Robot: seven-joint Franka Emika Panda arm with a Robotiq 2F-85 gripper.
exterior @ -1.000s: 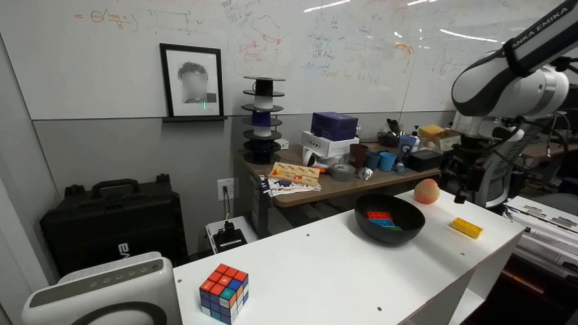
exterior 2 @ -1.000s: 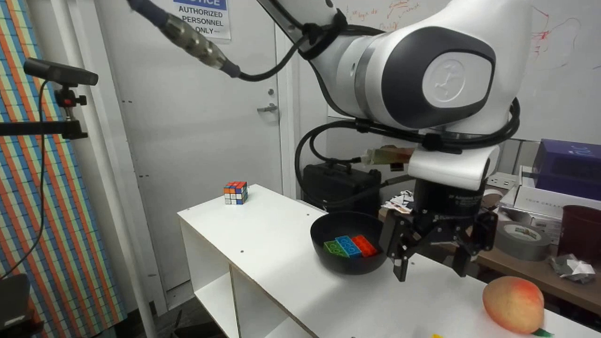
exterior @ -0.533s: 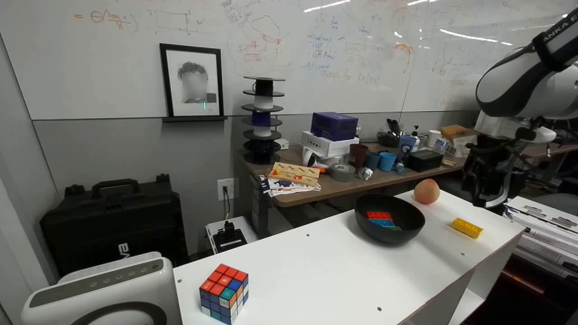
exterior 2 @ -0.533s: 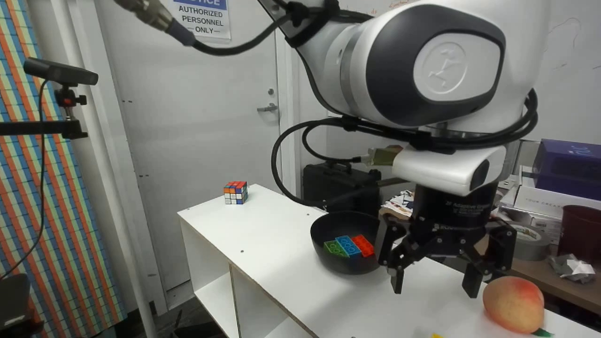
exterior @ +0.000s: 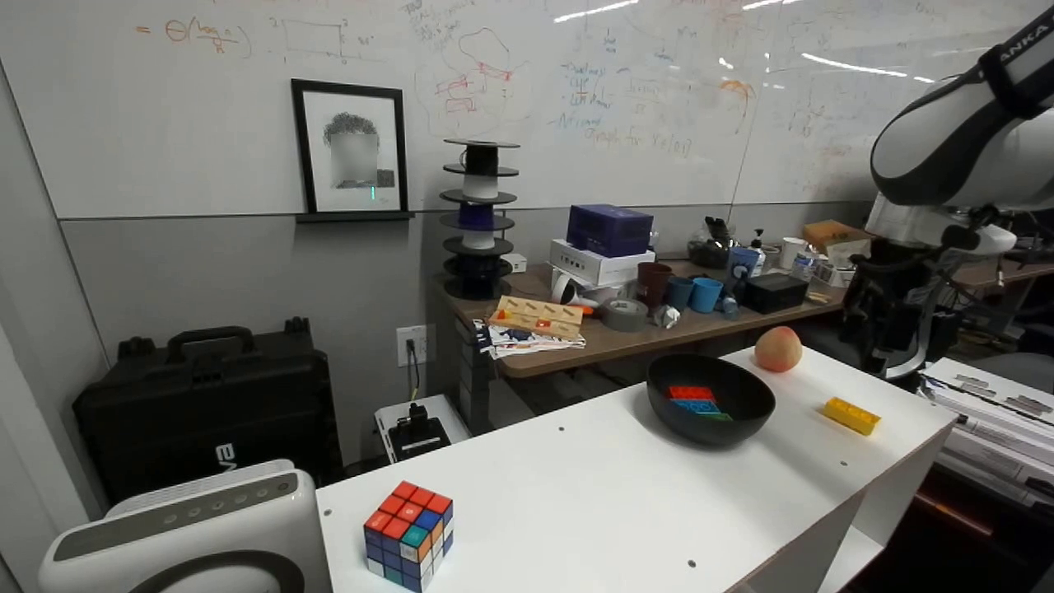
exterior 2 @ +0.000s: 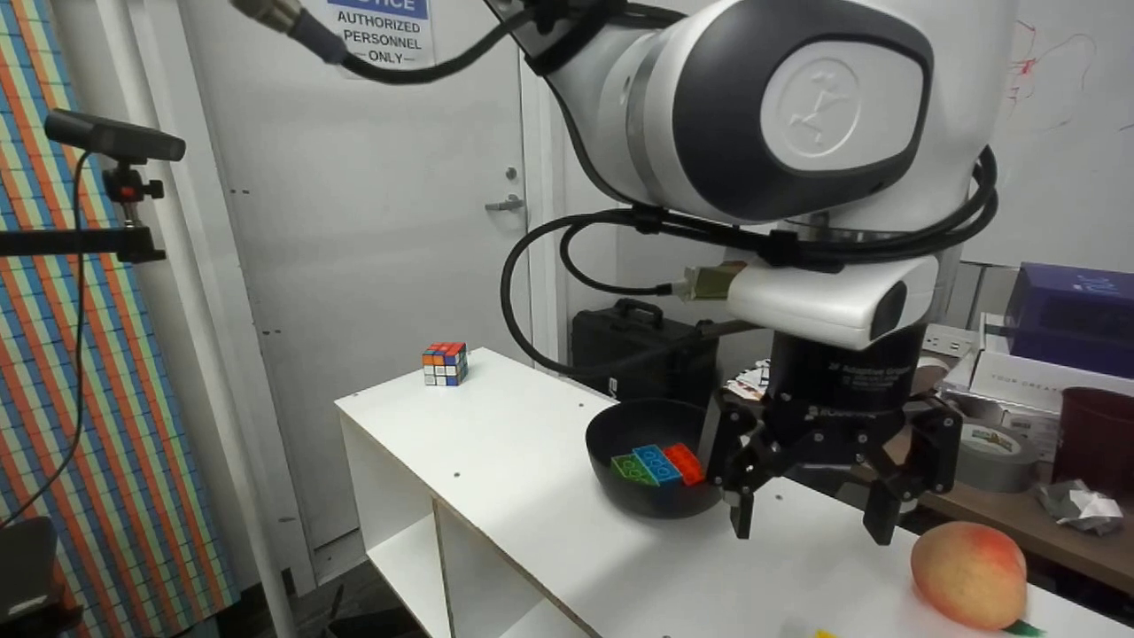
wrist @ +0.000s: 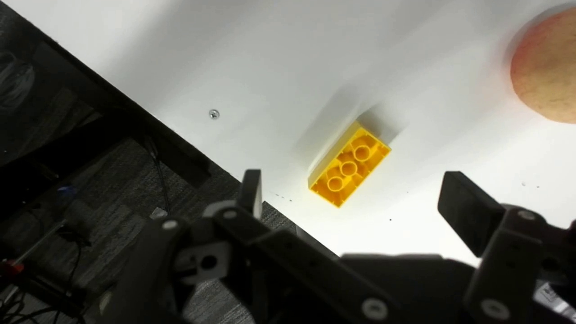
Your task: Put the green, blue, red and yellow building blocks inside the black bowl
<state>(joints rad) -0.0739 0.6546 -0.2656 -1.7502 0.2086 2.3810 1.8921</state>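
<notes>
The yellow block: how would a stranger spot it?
On the white tabletop, go from the puzzle cube past the black bowl. Near the fruit lies the yellow block, hollow side up. Unlike the red block, blue block and green block, it's outside the bowl.

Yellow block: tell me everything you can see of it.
The yellow block is oblong and looks like plain plastic. In the wrist view its hollow underside faces up, showing thin walls and three round tubes in a row; the opposite face is hidden. It lies flat, upside down, on the white tabletop, near an edge and outside the black bowl. Only the tabletop seems to touch it; the open jaws stand clear.
</notes>
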